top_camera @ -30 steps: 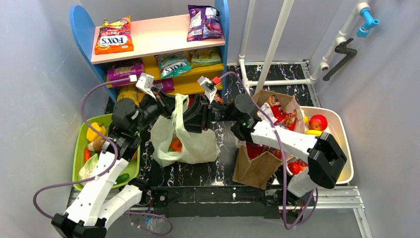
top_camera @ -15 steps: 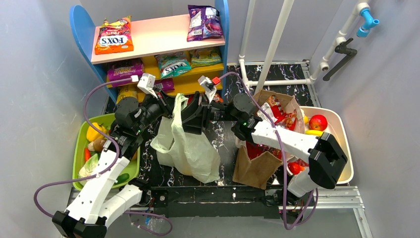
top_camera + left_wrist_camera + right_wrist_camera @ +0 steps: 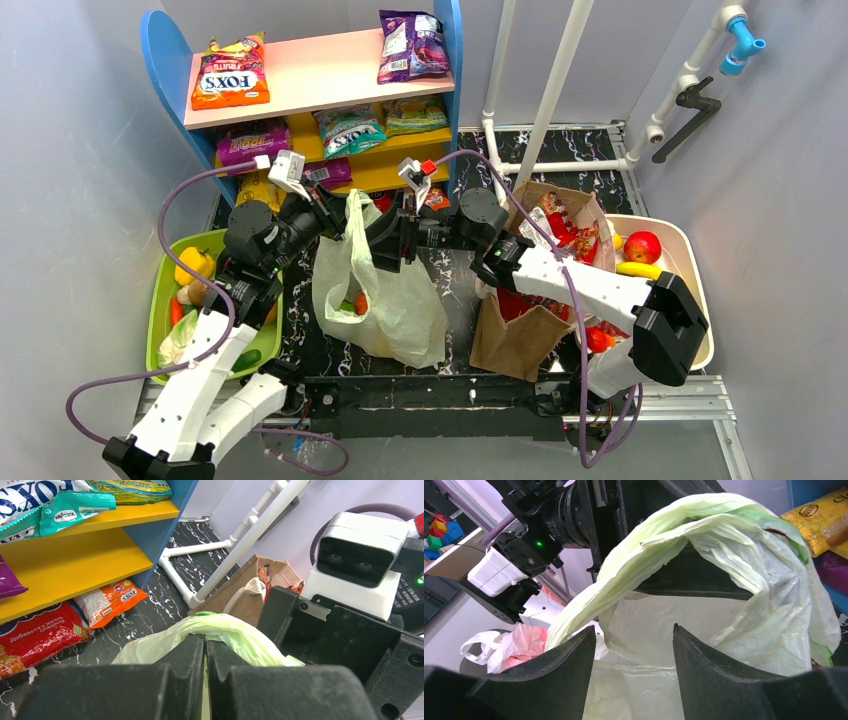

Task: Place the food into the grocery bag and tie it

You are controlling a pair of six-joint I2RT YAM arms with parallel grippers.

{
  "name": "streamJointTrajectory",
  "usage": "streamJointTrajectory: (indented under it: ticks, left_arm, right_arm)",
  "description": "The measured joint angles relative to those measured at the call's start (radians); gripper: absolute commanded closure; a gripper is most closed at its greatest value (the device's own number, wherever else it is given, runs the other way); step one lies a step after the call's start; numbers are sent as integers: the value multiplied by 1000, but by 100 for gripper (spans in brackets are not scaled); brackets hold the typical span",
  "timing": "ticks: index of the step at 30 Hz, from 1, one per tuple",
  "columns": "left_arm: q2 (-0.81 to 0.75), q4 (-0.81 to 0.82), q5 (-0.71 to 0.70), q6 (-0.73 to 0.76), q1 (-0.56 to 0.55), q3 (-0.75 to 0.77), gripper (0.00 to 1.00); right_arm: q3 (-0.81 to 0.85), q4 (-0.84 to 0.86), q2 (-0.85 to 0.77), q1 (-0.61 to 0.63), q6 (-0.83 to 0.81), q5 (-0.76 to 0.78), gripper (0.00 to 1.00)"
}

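The grocery bag (image 3: 385, 300), food (image 3: 360, 303) showing inside, stands on the table (image 3: 460, 345) as the left pincer (image 3: 205, 642) clamps one handle (image 3: 225, 630) and the right pincer (image 3: 634, 635), jaws apart, faces the loop (image 3: 704, 525) it likely must seize for tying.

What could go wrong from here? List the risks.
1. The grocery bag is held only by the shut left gripper. The thin plastic could slip out and drop the food.
2. The right gripper is open at the handle loop and may close on loose film instead.

Lab mock-up of a shop: small shelf (image 3: 320, 75) of snack packets (image 3: 231, 75), plain grey walls (image 3: 80, 150)
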Motion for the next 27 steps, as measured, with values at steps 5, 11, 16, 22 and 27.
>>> streamJointTrajectory:
  ticks: [5, 11, 16, 22, 27]
  left_arm:
    - [-3, 1, 0, -1, 0, -3, 100]
    - [-3, 1, -1, -2, 0, -11, 100]
    - [-17, 0, -6, -4, 0, -11, 100]
    - [-42, 0, -3, -9, 1, -11, 100]
    - [-49, 0, 2, -23, 1, -13, 100]
  right_arm:
    - [10, -16, -1, 2, -6, -3, 34]
    - [46, -14, 0, 2, -5, -8, 33]
    - [75, -32, 8, 2, -8, 3, 34]
    - [109, -74, 27, 2, -13, 29, 39]
    - [134, -85, 66, 2, -11, 23, 41]
